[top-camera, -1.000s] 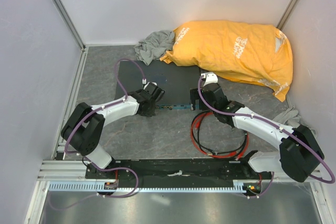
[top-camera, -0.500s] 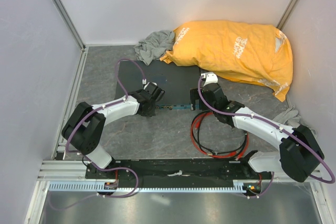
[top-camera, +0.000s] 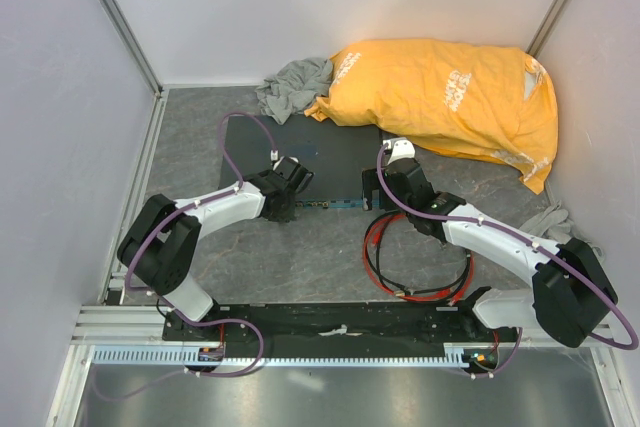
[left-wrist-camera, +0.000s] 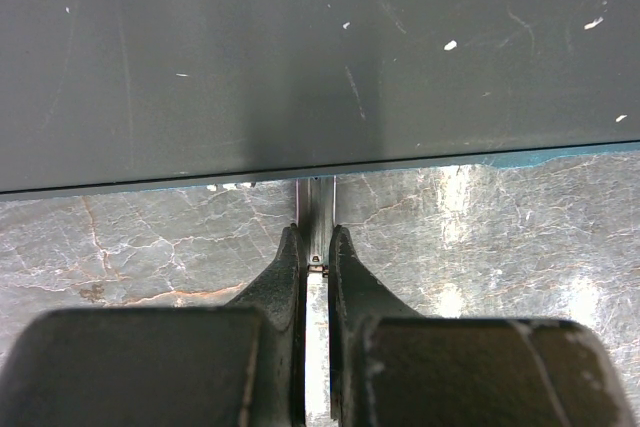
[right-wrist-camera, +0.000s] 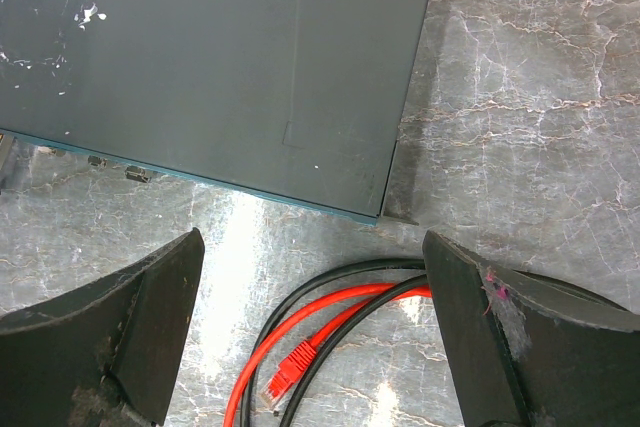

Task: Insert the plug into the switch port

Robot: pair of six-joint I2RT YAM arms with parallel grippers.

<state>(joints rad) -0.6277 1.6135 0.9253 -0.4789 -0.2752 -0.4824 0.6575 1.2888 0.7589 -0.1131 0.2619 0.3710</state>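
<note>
The right gripper [right-wrist-camera: 312, 282] hangs over the tabletop [top-camera: 290, 257] just off the near right corner of the dark grey network switch [right-wrist-camera: 220, 57], its two fingers [right-wrist-camera: 115, 332] spread wide apart with nothing between them but cable. The plug [right-wrist-camera: 290, 367], a small red connector, lies flat on the tabletop in that gap, touching neither finger and a little nearer the left one. Its red cable [right-wrist-camera: 345, 312] curves away toward the right finger beside a black cable [right-wrist-camera: 330, 277]. The plug sits near the switch's front edge but apart from it. Along that blue-green edge a couple of small ports [right-wrist-camera: 138, 174] show, to the left of the plug. The top view shows the cable looping in a coil toward the near edge, right of middle.

The left gripper [left-wrist-camera: 316, 247] is at the switch's front edge further left, fingers drawn together with only a thin slit between them. I can't tell whether they touch the edge.

An orange bag [top-camera: 440, 97] and a grey cloth [top-camera: 295, 85] lie along the tabletop's far edge.
</note>
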